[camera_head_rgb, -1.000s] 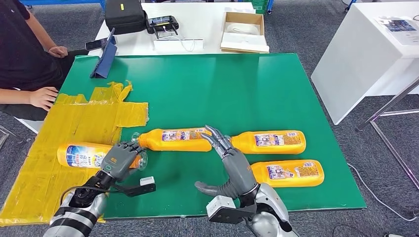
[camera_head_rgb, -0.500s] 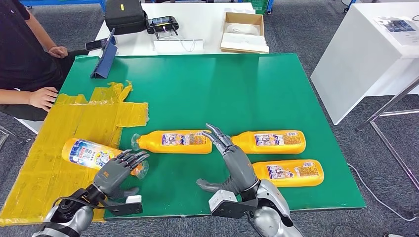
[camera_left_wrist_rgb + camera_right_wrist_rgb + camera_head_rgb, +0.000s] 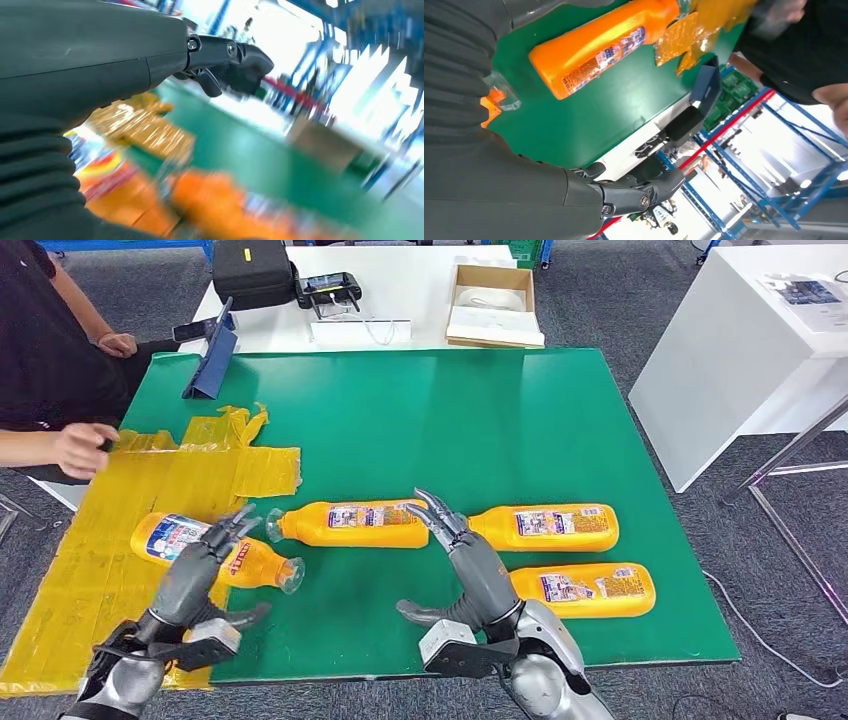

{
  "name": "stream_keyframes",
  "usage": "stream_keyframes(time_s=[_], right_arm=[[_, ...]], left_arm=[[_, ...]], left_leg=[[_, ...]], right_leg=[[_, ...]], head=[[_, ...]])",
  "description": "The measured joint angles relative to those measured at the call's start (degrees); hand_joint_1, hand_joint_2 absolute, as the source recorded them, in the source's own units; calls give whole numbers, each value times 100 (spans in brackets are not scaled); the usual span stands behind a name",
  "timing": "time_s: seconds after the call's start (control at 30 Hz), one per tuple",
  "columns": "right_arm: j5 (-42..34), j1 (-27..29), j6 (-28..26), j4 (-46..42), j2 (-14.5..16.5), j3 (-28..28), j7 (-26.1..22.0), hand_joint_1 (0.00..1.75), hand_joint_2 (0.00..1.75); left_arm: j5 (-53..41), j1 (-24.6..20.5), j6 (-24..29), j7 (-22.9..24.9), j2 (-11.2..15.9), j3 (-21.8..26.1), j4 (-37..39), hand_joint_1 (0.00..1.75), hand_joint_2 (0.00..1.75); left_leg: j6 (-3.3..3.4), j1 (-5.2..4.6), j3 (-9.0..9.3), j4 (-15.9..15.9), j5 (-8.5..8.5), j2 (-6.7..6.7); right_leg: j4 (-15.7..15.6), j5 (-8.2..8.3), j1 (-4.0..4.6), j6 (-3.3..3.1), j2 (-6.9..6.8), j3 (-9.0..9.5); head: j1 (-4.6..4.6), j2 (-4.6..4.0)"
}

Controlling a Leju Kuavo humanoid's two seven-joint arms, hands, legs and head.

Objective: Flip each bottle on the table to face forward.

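Looking down from the head view, four orange bottles lie on their sides on the green table [image 3: 560,410]. The leftmost bottle [image 3: 215,552] lies tilted, half on the yellow taped sheet [image 3: 120,540] and half on the green, cap end pointing right and only slightly toward the robot's near edge. The left hand [image 3: 195,570] is raised over its middle with fingers spread above the label, clear of the bottle, so I judge it released rather than grasping. The right hand [image 3: 465,560] is extended flat, fingers apart and empty, fingertips just beside the base of the middle bottle [image 3: 350,524]. Two more bottles [image 3: 545,527] and [image 3: 583,590] lie beside the right hand on its far side from the taped sheet.

To roll the leftmost bottle well, the fingers should wrap its body near the centre of its length, so it turns about its long axis without sliding toward the middle bottle's cap close by. Open green lies beyond the bottles; the near table edge is close to both hands. A person's hand [image 3: 85,448] hovers at the sheet's far side.

From the left wrist view, blur hides the bottle; the thumb [image 3: 235,60] stands free.

From the right wrist view, the middle bottle [image 3: 599,47] lies on green, the thumb [image 3: 644,192] open.
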Motion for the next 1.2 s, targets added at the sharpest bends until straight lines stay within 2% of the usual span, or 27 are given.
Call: stream_keyframes(time_s=[0.17, 0.2, 0.3, 0.33, 0.47, 0.67, 0.77, 0.9, 1.03, 1.2], right_arm=[[351, -121, -95, 183, 13, 1, 213, 0, 175], [438, -134, -141, 218, 15, 0, 238, 0, 131], [652, -188, -230, 333, 16, -4, 337, 0, 131], [736, -226, -244, 380, 14, -4, 394, 0, 175], [990, -569, -234, 652, -43, -58, 636, 0, 175], [907, -1346, -150, 1172, -94, -413, 635, 0, 175], [821, -1628, -87, 1368, -103, -567, 580, 0, 175], [559, -1928, 189, 1638, -142, -712, 549, 0, 0], [626, -2425, 257, 2059, -233, -830, 572, 0, 175], [946, -2661, 184, 2480, -151, -835, 566, 0, 175]], left_arm=[[1067, 72, -233, -21, -116, 264, -472, 0, 0], [1270, 115, -339, -21, -133, 317, -573, 0, 0], [1645, 230, -564, -24, -204, 461, -841, 0, 0], [1637, 250, -573, -24, -234, 490, -900, 0, 0], [1406, 247, -621, -24, -397, 517, -980, 0, 0], [1565, -94, -1543, -23, -800, 516, -893, 0, 0], [1594, -321, -1777, -22, -978, 513, -756, 0, 0], [1464, -534, -1804, -22, -1121, 489, -626, 0, 0], [1388, -760, -1805, -18, -1256, 401, -503, 0, 0], [1540, -972, -2001, 76, -1375, 280, -355, 0, 0]], left_leg=[[0, 0, 0, 0, 0, 1], [0, 0, 0, 0, 0, 1], [0, 0, 0, 0, 0, 1], [0, 0, -1, 0, 0, 0], [1, -2, -1, 0, 1, 0], [10, -7, 0, 3, 9, -3], [11, -7, 1, 3, 11, -3], [11, -7, -1, 4, 10, -2], [11, -7, -3, 4, 10, -2], [11, -7, -5, 4, 10, -2]], right_leg=[[1, 0, 0, 0, 0, 1], [1, 0, 0, 0, 0, 0], [0, 0, 0, 0, 0, -1], [0, 0, 0, 0, -1, -1], [-1, 1, -2, 1, 0, -3], [-2, 10, -6, 9, -2, 2], [0, 12, -5, 11, -2, 3], [1, 13, -5, 11, -2, -2], [1, 13, -5, 11, -3, -3], [1, 13, -5, 11, -2, -3]], head=[[0, 0], [0, 0], [1, 0], [0, 0], [0, 0], [0, 0], [0, 0], [-2, 0], [0, 0], [-1, 0]])
